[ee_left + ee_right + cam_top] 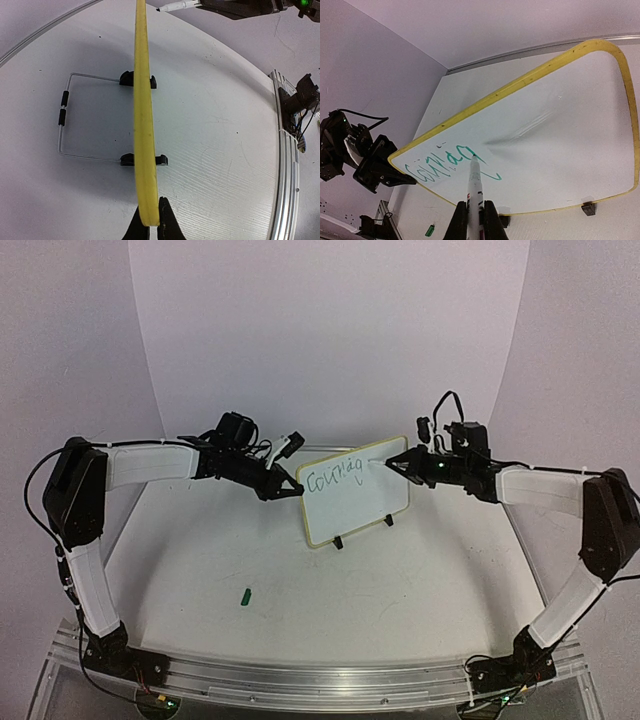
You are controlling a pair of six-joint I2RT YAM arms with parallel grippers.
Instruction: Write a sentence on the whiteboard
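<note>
The whiteboard stands tilted on small black feet at the table's middle; its yellow rim shows edge-on in the left wrist view. Green handwriting, roughly "courag", runs along its upper left; it also shows in the right wrist view. My left gripper is shut on the board's left edge. My right gripper is shut on a white marker, its tip just off the board at the last letter.
A small green marker cap lies on the white table, front left; it also shows in the right wrist view. A wire stand props the board from behind. A metal rail runs along the near edge.
</note>
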